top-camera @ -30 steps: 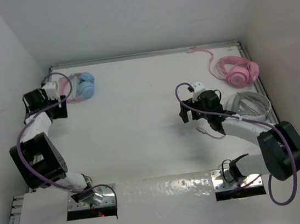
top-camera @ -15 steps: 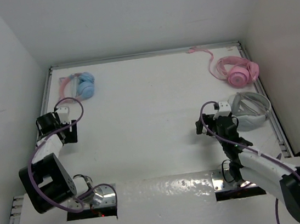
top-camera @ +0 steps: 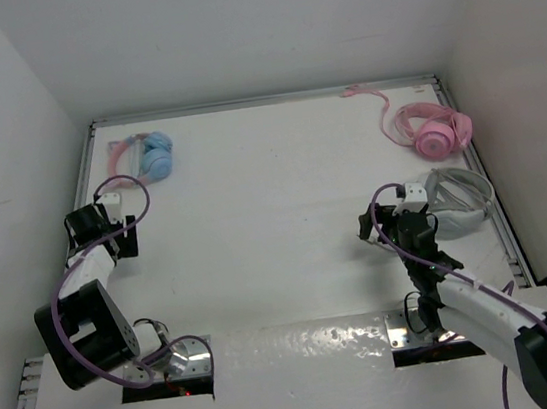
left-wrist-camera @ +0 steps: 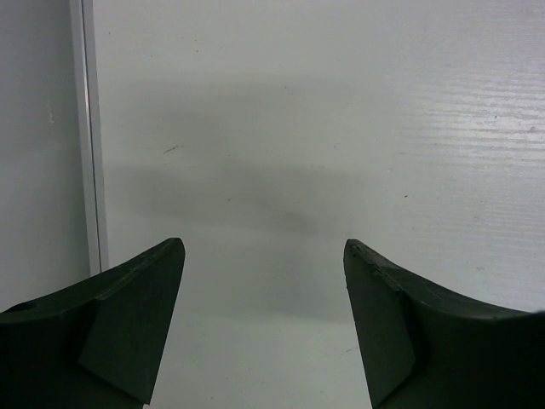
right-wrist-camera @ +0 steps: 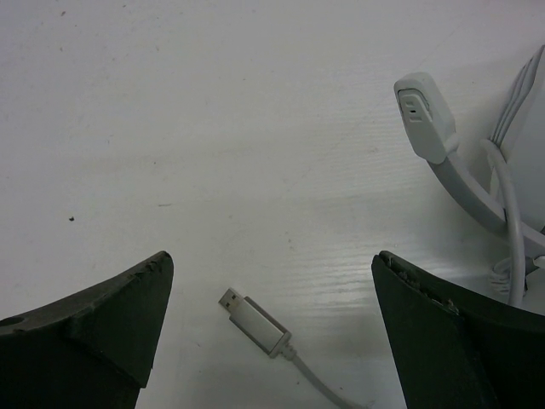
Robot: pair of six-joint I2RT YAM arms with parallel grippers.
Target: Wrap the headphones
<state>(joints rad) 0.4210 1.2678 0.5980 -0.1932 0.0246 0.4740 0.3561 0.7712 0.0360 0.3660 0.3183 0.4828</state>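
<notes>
The light blue headphones (top-camera: 153, 157) with a pink headband lie at the far left corner of the table, their cable bunched beside them. My left gripper (top-camera: 120, 239) is open and empty near the left edge, well short of them; its wrist view (left-wrist-camera: 264, 256) shows only bare table between the fingers. My right gripper (top-camera: 369, 227) is open and empty at the right, over a silver USB plug (right-wrist-camera: 257, 322).
White-grey headphones (top-camera: 454, 199) lie at the right edge, beside my right gripper; their mic arm (right-wrist-camera: 434, 136) and white cable (right-wrist-camera: 509, 213) show in the right wrist view. All-pink headphones (top-camera: 431, 129) lie at the far right. A metal rail (left-wrist-camera: 92, 136) borders the left edge.
Both arms pulled back toward the near edge: the left gripper left the blue headphones and moved down the left side, the right gripper moved nearer beside the white-grey headphones. Little motion in the last half second.
</notes>
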